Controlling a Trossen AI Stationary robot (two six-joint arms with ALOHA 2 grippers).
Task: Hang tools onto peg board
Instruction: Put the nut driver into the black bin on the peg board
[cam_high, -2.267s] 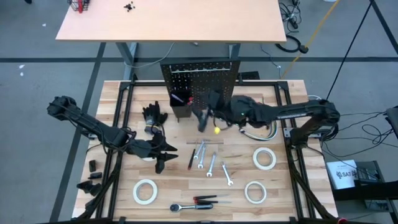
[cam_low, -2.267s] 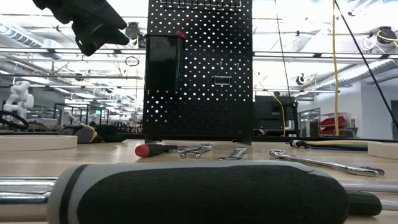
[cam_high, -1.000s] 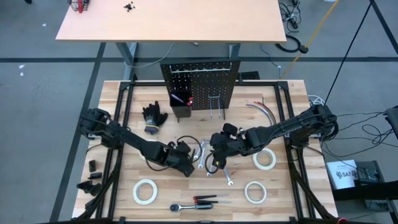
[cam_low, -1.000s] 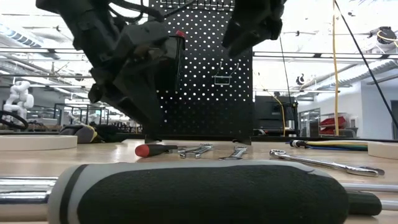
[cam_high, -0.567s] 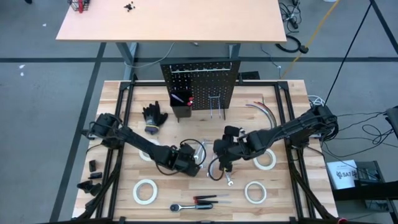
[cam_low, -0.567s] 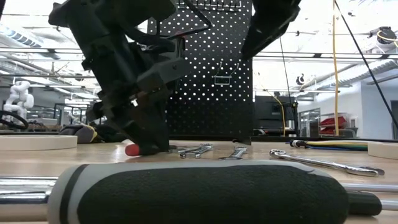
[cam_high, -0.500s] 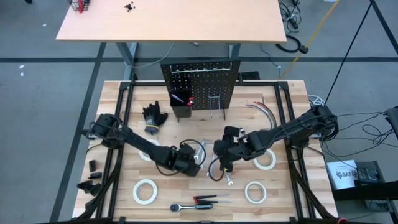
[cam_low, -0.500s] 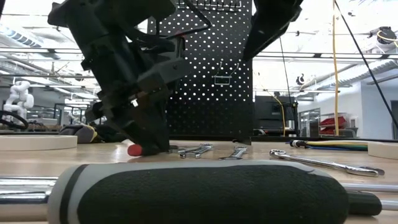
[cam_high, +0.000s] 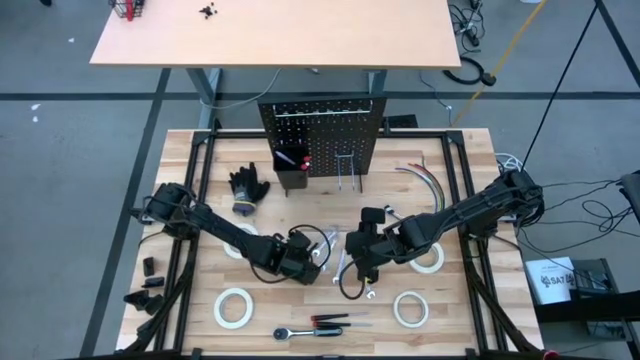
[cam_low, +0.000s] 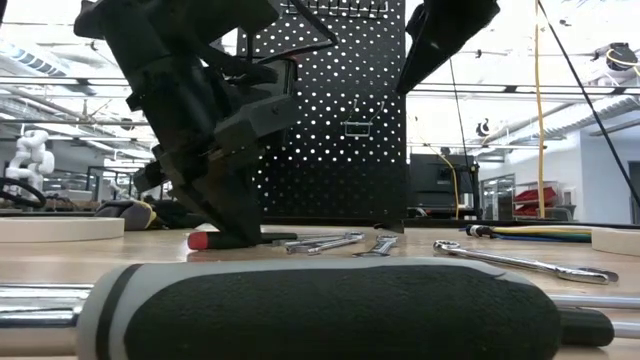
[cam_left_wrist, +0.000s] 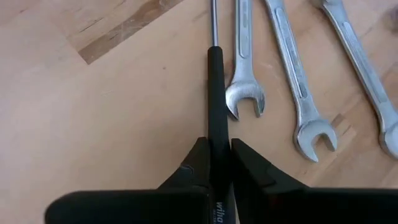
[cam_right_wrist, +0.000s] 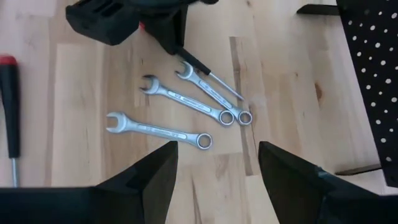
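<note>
Gripping the black-handled screwdriver (cam_left_wrist: 215, 106) low on the table (cam_high: 200, 285), the left hand (cam_left_wrist: 215, 163) has its fingers narrowed tight around the handle, with three silver wrenches (cam_left_wrist: 245, 68) lying just beside it. The right hand (cam_right_wrist: 214, 165) hovers above the wrenches with its fingers spread wide and nothing between them. The peg board (cam_high: 322, 140) stands well beyond both hands.

We are looking at a robotics lab or workshop: 2 dark arms work over a butcher-block table (cam_high: 200, 160) on grey flooring, a spare desk (cam_high: 270, 35) stands behind, and ceiling strip lights (cam_low: 600, 95) (plus loose cables (cam_high: 600, 215)) fill the open hall.
</note>
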